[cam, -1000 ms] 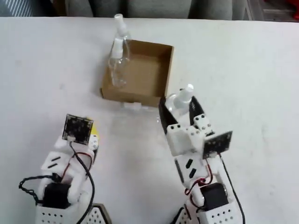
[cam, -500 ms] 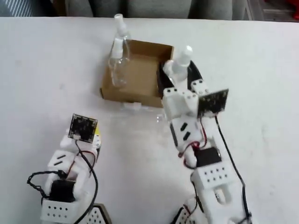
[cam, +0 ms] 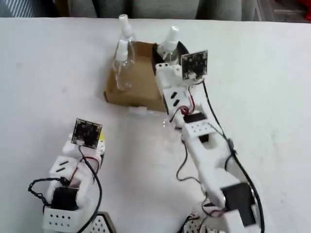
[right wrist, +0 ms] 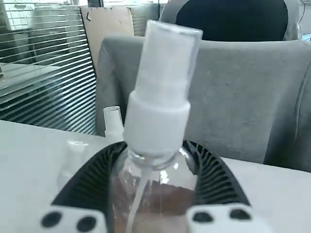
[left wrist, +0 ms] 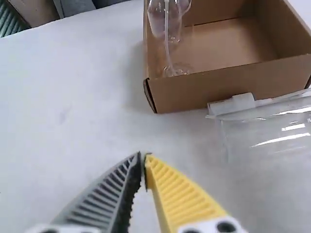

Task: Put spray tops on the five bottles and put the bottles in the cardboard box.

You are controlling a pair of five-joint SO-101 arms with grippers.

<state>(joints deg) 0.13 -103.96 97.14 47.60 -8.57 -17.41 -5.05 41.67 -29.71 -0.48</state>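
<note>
My right gripper (cam: 167, 52) is shut on a clear bottle (right wrist: 154, 189) with a white spray top (cam: 171, 37), held upright over the far right corner of the cardboard box (cam: 144, 92). Black fingers (right wrist: 216, 179) clasp the bottle's shoulders. Two clear bottles with spray tops (cam: 123, 53) stand at the box's far left; one bottle (left wrist: 167, 19) stands inside its left corner. My left gripper (left wrist: 143, 160) is shut and holds nothing, low over the table in front of the box (left wrist: 228, 82). The left arm (cam: 77, 160) sits at the near left.
A clear plastic bag (left wrist: 265, 131) with a small white piece lies on the table right in front of the box (cam: 138, 110). Grey chairs (right wrist: 233, 92) stand beyond the table's far edge. Bare white table (cam: 262, 73) spreads to the right and left of the box.
My right arm has carried the bottle from the table in front of the box's right corner up and away, to above the box's far right corner. The left arm shifted slightly early on.
</note>
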